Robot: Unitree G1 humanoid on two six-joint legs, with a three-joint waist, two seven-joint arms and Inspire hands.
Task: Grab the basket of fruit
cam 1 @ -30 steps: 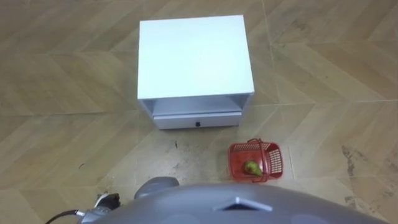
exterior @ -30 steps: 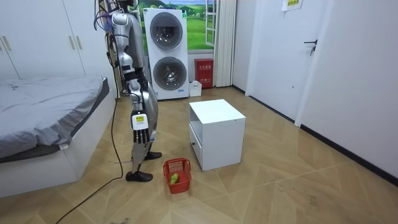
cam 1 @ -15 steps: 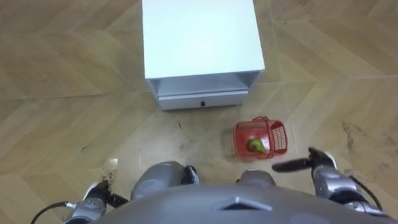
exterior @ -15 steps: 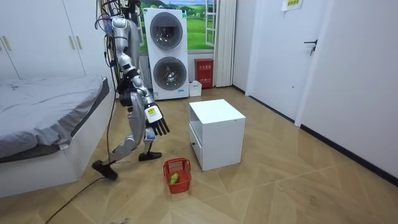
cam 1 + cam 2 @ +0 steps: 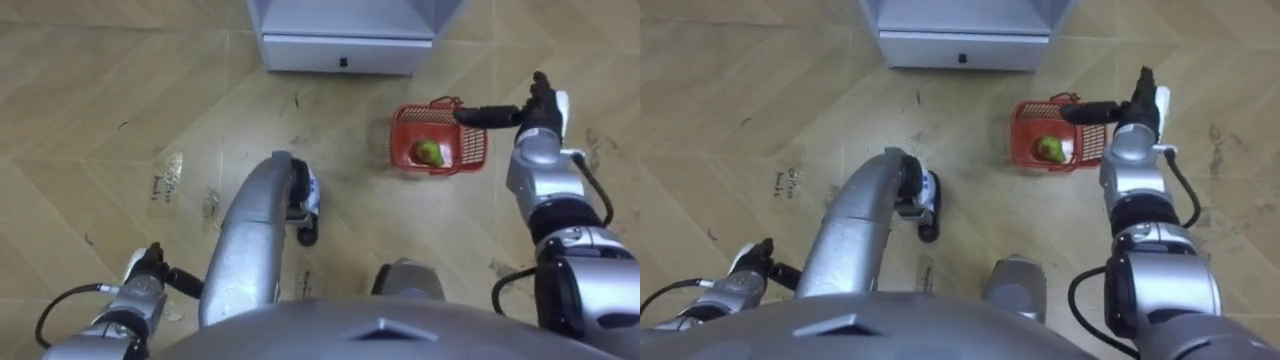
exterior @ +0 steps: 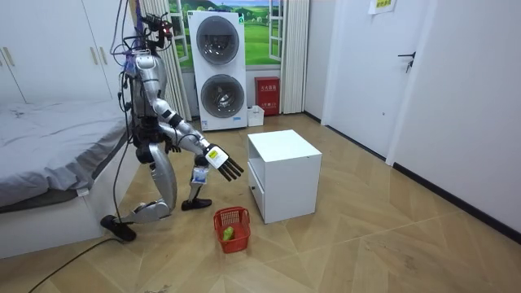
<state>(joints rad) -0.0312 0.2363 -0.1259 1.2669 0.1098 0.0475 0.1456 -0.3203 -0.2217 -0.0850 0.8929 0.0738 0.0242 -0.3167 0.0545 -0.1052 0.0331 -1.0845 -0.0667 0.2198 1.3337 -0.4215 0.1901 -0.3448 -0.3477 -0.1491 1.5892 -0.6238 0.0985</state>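
We are noting the robot holding a deep stride, knees bent, between the grey-covered bed and the white box-shaped cabinet. The red plastic mesh basket is sitting on the pale wooden herringbone floor, near the cabinet's drawer front and toward the robot's right, with a green pear lying inside. The right hand is reaching forward, fingers stretched straight and gripping nothing. Seen from the head they are crossing the basket's right rim, but the room view is showing the hand well above the basket. The left hand is hanging low at the robot's left; it is fully open
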